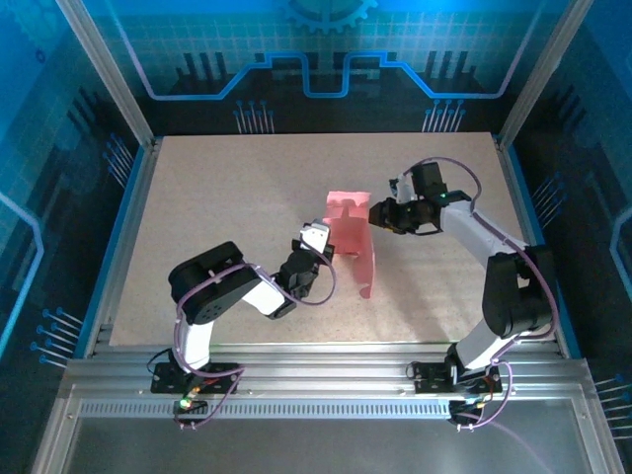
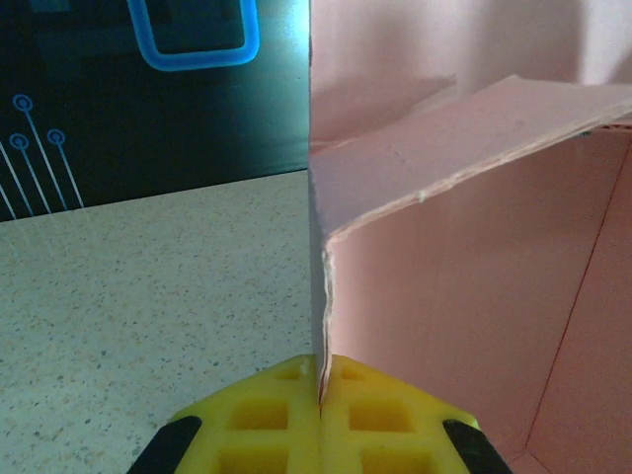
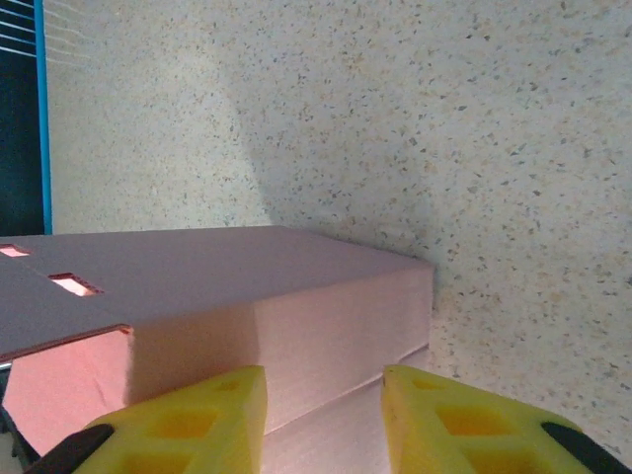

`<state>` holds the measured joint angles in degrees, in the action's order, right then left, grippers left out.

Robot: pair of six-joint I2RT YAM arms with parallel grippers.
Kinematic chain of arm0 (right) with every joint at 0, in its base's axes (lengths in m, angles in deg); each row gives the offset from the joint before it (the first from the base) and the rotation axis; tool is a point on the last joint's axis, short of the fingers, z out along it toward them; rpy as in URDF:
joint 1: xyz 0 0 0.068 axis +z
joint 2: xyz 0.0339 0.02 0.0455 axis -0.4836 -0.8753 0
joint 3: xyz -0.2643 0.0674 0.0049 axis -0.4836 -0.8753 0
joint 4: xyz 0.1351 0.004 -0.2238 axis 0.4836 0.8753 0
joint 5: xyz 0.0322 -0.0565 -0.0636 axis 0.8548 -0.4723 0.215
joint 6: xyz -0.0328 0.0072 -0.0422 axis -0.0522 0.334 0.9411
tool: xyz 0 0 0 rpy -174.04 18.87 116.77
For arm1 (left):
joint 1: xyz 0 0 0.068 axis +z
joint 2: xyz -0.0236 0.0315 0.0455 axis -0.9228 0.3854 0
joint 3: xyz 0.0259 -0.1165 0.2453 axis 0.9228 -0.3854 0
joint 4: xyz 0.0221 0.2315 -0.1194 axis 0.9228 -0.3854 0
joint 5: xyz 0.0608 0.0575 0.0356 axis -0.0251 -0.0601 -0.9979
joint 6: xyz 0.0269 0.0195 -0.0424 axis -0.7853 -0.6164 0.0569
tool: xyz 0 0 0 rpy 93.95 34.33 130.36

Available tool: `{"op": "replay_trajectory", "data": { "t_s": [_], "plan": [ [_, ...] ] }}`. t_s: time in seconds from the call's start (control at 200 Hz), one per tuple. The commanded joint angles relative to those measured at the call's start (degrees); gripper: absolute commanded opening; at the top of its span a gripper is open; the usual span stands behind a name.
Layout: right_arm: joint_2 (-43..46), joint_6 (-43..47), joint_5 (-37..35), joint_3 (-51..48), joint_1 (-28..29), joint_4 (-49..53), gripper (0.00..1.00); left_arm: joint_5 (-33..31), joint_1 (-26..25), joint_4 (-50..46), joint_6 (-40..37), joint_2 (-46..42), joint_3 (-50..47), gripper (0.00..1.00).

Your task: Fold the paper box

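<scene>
paper box (image 1: 354, 247) pink, half-formed, standing on the table (image 1: 197, 197) a bit toward 3 o'clock of table centre, panels upright, one long flap running toward 6 o'clock

left gripper (image 1: 329, 253) at the box's 9 o'clock side, arm coming up from the 7 o'clock corner. In the left wrist view the left gripper (image 2: 320, 395) has its yellow pads (image 2: 267, 420) pressed together, thin edge of a box (image 2: 474, 296) wall pinched between them; folded panel leans over toward 3 o'clock, speckled table (image 2: 148, 316) at 9 o'clock

right gripper (image 1: 376, 215) at the box's 1 o'clock corner, arm reaching in from the 5 o'clock corner. In the right wrist view the right gripper (image 3: 324, 380) shows a narrow-to-medium gap between its pads (image 3: 197, 420), pads apart, box (image 3: 247, 286) face just beyond them and showing through the gap; can't tell if either pad touches card, nothing clamped. Two small slots (image 3: 74, 284) in the box's top panel at 9 o'clock, table (image 3: 444, 148) from 12 to 3 o'clock
</scene>
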<state>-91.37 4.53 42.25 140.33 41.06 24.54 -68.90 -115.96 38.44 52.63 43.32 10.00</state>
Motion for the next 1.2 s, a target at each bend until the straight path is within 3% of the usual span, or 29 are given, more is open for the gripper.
{"op": "replay_trajectory", "data": {
  "t_s": [0.0,0.205,0.51,0.935,1.196],
  "plan": [
    [0.29,-3.44,-2.64,-0.06,1.02,-1.74,0.35,0.46,-1.48,1.38,1.52,0.17,0.70,0.00],
    [0.62,-3.35,-2.71,0.23,0.70,-1.53,0.35,0.35,-1.84,1.97,6.15,1.47,-0.62,0.00],
    [1.03,-3.35,-2.61,-0.75,0.91,-1.80,0.35,-0.53,-2.69,3.60,5.51,5.09,-0.48,0.00],
    [4.60,2.10,-5.95,-0.20,-2.86,0.98,0.38,-2.89,-4.64,3.63,-4.06,9.00,1.56,0.00],
    [6.17,4.66,-5.41,-0.42,-3.98,1.66,0.38,-2.90,-4.65,3.61,-4.86,9.78,1.27,0.00]
  ]
}}
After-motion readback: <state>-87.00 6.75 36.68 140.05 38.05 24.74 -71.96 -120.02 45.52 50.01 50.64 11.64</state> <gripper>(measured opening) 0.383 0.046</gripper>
